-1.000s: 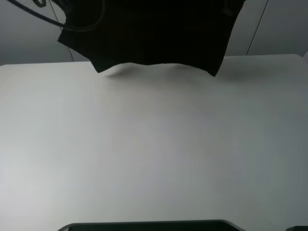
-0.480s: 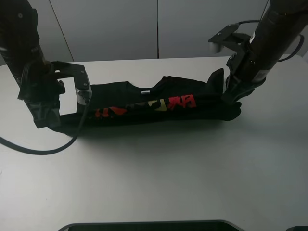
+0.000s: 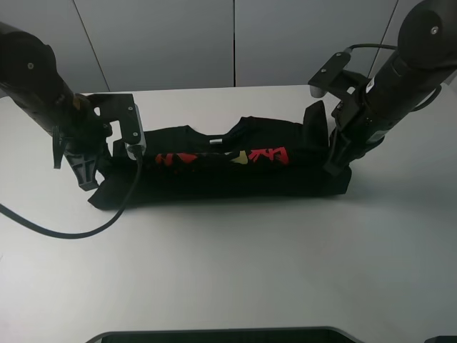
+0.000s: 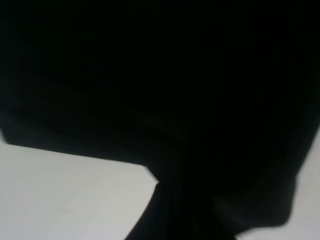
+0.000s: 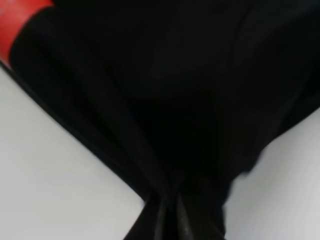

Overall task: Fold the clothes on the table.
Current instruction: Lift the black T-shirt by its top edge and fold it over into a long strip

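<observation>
Left claw (image 3: 88,183) slid inward since half a second ago, bunching the black T-shirt (image 3: 221,177) a bit. It and the right claw (image 3: 335,168) each pinch one end tight, and the shirt stretches between them on the table (image 3: 235,264).

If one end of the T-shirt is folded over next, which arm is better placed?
Neither. Both grippers are shut on T-shirt ends, and fabric by the right gripper stands up off the table; the end at the left gripper is held up too.

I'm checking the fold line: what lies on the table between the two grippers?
The black T-shirt, folded into a long band, spans the stretch from left gripper to right gripper; the exterior high view shows it.
</observation>
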